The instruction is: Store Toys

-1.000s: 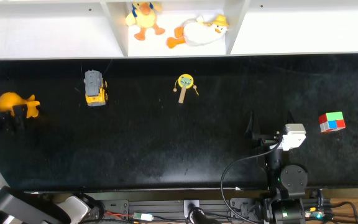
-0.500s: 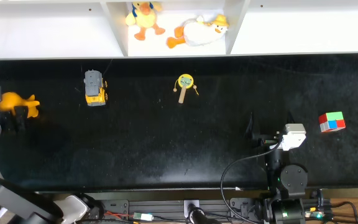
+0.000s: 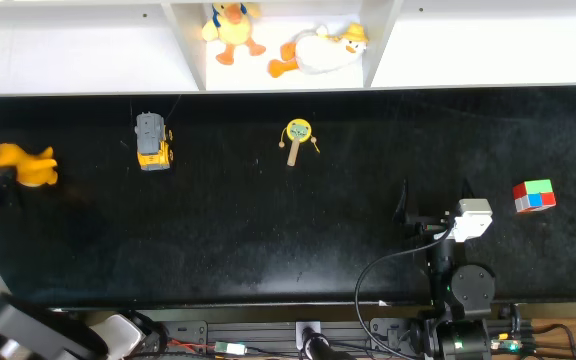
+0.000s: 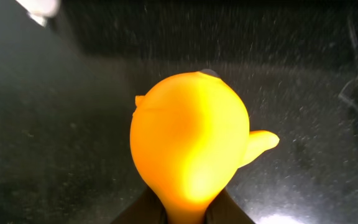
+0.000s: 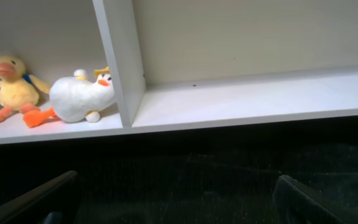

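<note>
An orange rubber toy (image 3: 26,164) hangs at the far left of the black table, and my left gripper (image 3: 8,172) is shut on it. In the left wrist view the orange toy (image 4: 190,146) rises from between the fingers of the left gripper (image 4: 188,216), above the black mat. My right gripper (image 3: 434,203) is held above the middle of the table's right side, open and holding nothing. In its own wrist view the right gripper (image 5: 176,205) faces the white shelf (image 5: 241,102). A yellow plush duck (image 3: 231,28) and a white plush duck (image 3: 320,50) lie in the shelf's middle compartment.
A yellow and grey toy truck (image 3: 152,140) and a small rattle (image 3: 297,137) lie near the table's back. A coloured cube (image 3: 534,196) sits at the right. The shelf compartment (image 5: 260,99) right of the ducks holds nothing.
My left gripper has closed on the orange toy. The right arm has not moved.
</note>
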Controlling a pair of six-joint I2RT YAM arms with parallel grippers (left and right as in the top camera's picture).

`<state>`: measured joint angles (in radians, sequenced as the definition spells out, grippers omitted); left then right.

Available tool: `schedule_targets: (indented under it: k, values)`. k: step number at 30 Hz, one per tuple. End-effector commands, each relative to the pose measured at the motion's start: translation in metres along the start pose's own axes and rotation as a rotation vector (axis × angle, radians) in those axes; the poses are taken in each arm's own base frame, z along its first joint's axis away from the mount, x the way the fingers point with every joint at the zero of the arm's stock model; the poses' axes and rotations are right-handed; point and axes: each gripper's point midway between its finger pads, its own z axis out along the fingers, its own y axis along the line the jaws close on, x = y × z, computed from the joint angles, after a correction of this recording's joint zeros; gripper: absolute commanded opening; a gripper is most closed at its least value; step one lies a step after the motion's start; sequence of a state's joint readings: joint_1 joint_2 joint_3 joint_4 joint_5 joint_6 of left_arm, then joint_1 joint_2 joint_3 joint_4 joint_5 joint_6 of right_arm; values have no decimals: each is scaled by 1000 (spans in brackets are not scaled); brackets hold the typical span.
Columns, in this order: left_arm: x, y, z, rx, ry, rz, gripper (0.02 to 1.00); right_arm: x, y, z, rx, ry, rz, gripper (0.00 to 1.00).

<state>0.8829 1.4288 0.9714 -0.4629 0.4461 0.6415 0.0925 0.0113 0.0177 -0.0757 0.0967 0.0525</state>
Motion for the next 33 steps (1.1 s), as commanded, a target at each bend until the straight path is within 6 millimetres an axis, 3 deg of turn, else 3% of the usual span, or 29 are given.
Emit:
schedule_targets:
  k: [1,5,11,26,33]
  values:
    - [-50,-5,-47,-38,-174,-22,121,3,-1,0,6,0,4,996]
    - [-70,-13,-64,-37,-243,-76,121,3,-1,0,6,0,4,996]
    - [-100,-22,-62,14,-253,-76,123,3,-1,0,6,0,4,996]
    - [-146,-22,-2,74,-185,-68,132,3,-1,0,6,0,4,996]
    - [-158,-43,13,59,-166,-13,130,3,-1,0,6,0,4,996]
